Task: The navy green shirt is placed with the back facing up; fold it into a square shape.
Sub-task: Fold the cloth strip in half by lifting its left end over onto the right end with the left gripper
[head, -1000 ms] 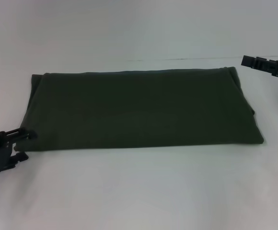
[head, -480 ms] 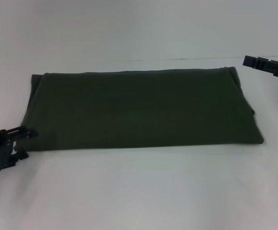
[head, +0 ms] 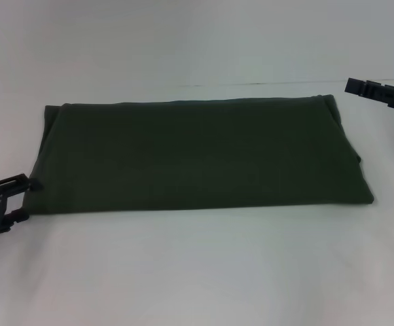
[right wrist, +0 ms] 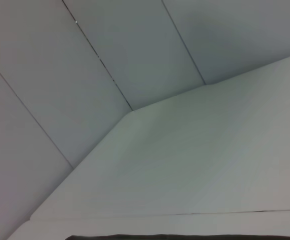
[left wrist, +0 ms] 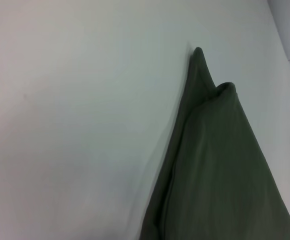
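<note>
We see the navy green shirt (head: 197, 153) lying flat on the white worktop (head: 197, 272), folded into a long band that runs from side to side. Its plain dark olive side faces up. At its left end the layers are stacked, edges slightly staggered.

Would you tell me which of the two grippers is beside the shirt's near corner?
The left gripper, low at the shirt's near left corner. The right gripper hangs raised beyond the far right corner.
</note>
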Controlling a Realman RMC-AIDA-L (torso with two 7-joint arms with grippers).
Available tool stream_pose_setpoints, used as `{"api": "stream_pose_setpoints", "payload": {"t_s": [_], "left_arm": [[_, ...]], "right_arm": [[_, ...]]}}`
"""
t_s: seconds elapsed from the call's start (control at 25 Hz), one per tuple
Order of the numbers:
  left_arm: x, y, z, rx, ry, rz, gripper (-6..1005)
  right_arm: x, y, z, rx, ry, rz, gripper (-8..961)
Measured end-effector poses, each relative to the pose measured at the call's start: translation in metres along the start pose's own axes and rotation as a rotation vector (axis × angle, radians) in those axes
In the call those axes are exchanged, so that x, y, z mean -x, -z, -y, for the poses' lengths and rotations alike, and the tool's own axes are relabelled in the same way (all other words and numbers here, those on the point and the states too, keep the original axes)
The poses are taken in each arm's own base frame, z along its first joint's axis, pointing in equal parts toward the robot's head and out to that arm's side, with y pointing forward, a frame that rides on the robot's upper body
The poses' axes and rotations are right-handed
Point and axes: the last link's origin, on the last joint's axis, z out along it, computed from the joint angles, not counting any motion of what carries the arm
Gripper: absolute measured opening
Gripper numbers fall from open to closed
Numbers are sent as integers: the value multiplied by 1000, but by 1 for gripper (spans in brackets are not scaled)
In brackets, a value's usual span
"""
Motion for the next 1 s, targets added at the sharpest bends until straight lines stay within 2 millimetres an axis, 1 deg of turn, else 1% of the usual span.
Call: {"api": "stream_pose_setpoints", "payload": {"t_s": [0.32, 0.52, 1.0], "left_arm": [[5, 1, -2, 8, 9, 45, 765], [7, -1, -2, 2, 55, 61, 765], [4, -4, -5, -5, 105, 57, 764]], "right_arm": [[0, -1, -1, 2, 1, 0, 705], [2, -1, -1, 4, -1, 1, 705], [4, -2, -1, 4, -3, 7, 705]]}}
